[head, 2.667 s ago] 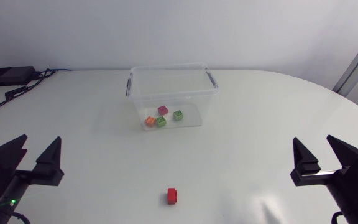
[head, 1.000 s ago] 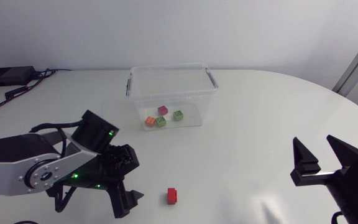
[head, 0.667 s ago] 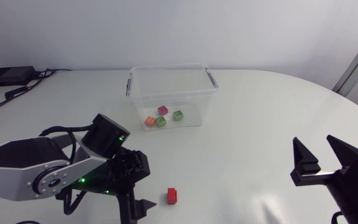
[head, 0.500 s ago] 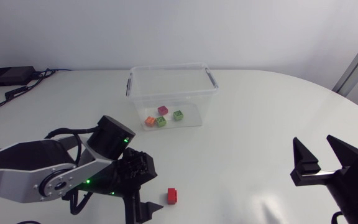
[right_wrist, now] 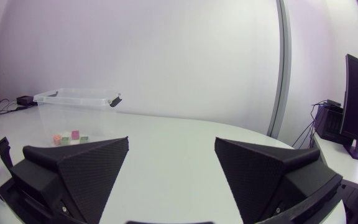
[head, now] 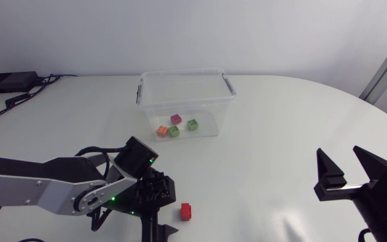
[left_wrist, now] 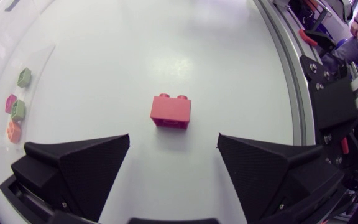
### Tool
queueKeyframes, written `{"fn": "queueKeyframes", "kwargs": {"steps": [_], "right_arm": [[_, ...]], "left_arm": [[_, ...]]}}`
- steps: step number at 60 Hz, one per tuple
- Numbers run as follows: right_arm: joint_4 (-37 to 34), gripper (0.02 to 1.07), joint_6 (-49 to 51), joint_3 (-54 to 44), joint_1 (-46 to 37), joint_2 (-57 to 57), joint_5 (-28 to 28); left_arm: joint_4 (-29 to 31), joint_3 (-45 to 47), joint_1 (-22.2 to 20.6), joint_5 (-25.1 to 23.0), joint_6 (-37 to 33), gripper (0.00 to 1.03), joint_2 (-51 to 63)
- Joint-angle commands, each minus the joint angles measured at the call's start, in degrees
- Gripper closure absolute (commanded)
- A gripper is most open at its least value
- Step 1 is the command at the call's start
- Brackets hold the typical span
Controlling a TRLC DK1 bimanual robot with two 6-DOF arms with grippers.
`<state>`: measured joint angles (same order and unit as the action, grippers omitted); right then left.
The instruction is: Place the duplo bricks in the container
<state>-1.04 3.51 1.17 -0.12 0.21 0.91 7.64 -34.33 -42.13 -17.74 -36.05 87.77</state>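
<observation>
The container (head: 185,101) stands on the table (head: 281,121), toward its far side. Four bricks (head: 175,126) lie inside it, clustered by its near wall. A loose brick (head: 187,212) lies on the table well in front of the container. The left gripper (left_wrist: 173,138) is in front of the container too, just left of that brick, which lies ahead of its spread fingers, touching neither. The right gripper (head: 340,153) sits far off to the container's front right.
</observation>
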Motion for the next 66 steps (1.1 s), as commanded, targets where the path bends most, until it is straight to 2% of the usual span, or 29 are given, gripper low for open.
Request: {"fn": "queueKeyframes", "kwargs": {"steps": [1, 12, 32, 43, 52, 58, 62, 66], "right_arm": [[0.3, 0.07, 1.2, -1.2, -0.4, -0.5, 0.4], [0.3, 0.07, 1.2, -1.2, -0.4, -0.5, 0.3], [0.3, 0.07, 1.2, -1.2, -0.4, -0.5, 0.4], [0.3, 0.07, 1.2, -1.2, -0.4, -0.5, 0.3], [0.3, 0.07, 1.2, -1.2, -0.4, -0.5, 0.4], [0.3, 0.07, 1.2, -1.2, -0.4, -0.5, 0.4], [0.3, 0.07, 1.3, -1.2, -0.4, -0.5, 0.3], [0.4, 0.07, 1.2, -1.2, -0.4, -0.5, 0.3]], "left_arm": [[-0.6, 0.3, -1.0, -0.5, -1.7, 0.04, 1.4], [-2.9, 0.2, -1.1, -0.5, -1.7, 0.04, 2.4], [-5.8, 0.2, -1.9, -0.5, -6.9, 0.05, 4.5], [-8.1, 0.0, -2.0, -0.5, -7.5, 0.11, 5.9], [-8.2, -0.6, -3.0, -0.5, -7.3, 0.21, 6.3], [-8.3, -1.3, -3.9, -0.5, -6.9, 0.33, 6.9], [-8.6, -1.8, -4.2, -0.5, -6.6, 0.44, 7.5], [-9.7, -2.4, -3.7, -0.5, -6.0, 0.63, 8.6]]}}
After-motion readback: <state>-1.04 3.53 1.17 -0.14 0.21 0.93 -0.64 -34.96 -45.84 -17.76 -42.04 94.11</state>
